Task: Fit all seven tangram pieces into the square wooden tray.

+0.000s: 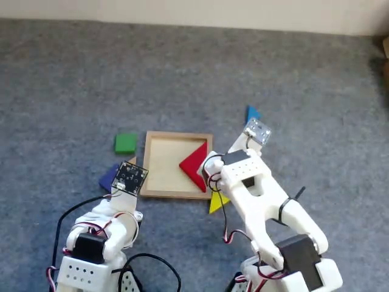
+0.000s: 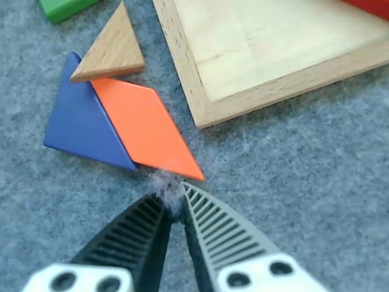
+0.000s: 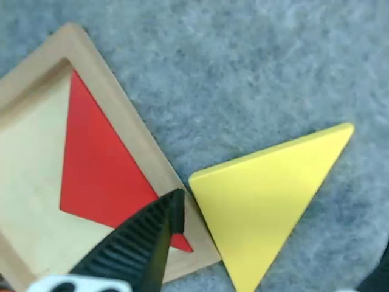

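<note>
One in, six out: the red triangle (image 1: pixel 194 165) lies inside the tray (image 1: pixel 159 193) against its right side, and the other six pieces sit on the carpet (image 1: pixel 73 79).
Right of tray: the yellow triangle (image 3: pixel 273 188) lies just beside the tray's near corner. The small blue triangle (image 1: pixel 252 113) lies farther off, beyond the arm.
Left of tray: the green square (image 1: pixel 126 143) sits alone. The plain triangle (image 2: pixel 112 48), big blue triangle (image 2: pixel 82 121) and orange parallelogram (image 2: pixel 146 128) lie clustered and touching, near the tray's rim.
Left gripper (image 2: pixel 173 210): clenched on nothing, its tips are low over the carpet just beside the parallelogram's pointed corner.
Right gripper (image 1: pixel 209 179): it is over the tray's rim between the red and yellow triangles. It is wide open and holds nothing.
Handling: the pieces look like thin, stiff wooden flats. They are likely light and unlikely to break, and the painted faces are probably slick (the plain one perhaps less so).
Where to hold: each piece lies flat, so the jaws would have to pinch two opposite edges. On the parallelogram the two long sides look the surest, since a pinch at a sharp corner would likely let it swivel. The carpet's pile may give enough for the jaws to reach around the edges.
Writing: none can be read on the pieces or the tray.
</note>
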